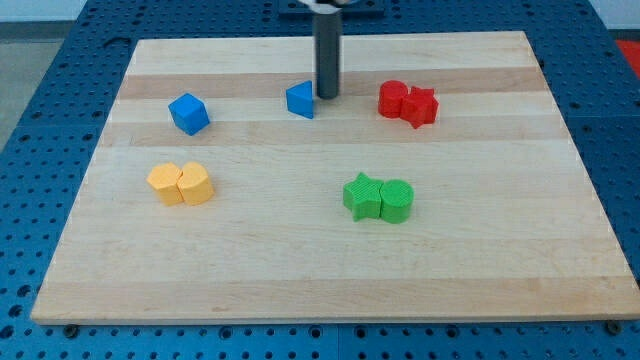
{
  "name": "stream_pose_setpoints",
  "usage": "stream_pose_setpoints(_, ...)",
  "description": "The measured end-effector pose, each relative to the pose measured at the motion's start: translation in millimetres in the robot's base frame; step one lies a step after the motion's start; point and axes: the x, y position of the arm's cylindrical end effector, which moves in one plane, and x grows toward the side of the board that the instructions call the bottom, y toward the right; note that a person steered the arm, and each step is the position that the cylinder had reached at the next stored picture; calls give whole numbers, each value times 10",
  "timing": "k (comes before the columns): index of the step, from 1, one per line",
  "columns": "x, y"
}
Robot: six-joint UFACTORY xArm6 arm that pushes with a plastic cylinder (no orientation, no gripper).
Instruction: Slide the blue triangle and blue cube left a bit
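While the dark rod is being held upright over the far part of the wooden bench (330, 280), my tip (327, 97) is being kept just beside the blue triangle (300, 100), at about its 3 o'clock; whether the two are touching cannot be told. No jaws are being carried by this arm, so nothing is being gripped and only the rod's end is being presented to the blocks. The blue cube (188, 113) is being seen well apart from the triangle, toward 9 o'clock and slightly nearer the view's bottom. At 3 o'clock from the tip, two red blocks are being shown pressed together: a rounded red block (393, 99) and a red star-like block (422, 106). Toward 7 o'clock from the cube, two yellow blocks (180, 184) are being seen side by side and touching, their shapes not being clearly made out. Near the board's middle, at 5 o'clock from the tip, a green star (362, 194) is being shown touching a green cylinder (396, 200).
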Motion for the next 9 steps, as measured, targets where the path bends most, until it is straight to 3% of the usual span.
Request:
stream_pose_setpoints(1,55,-374)
stream_pose_setpoints(3,-73,254)
stream_pose_setpoints(4,-7,303)
stream_pose_setpoints(7,9,-240)
stream_pose_setpoints(9,-10,420)
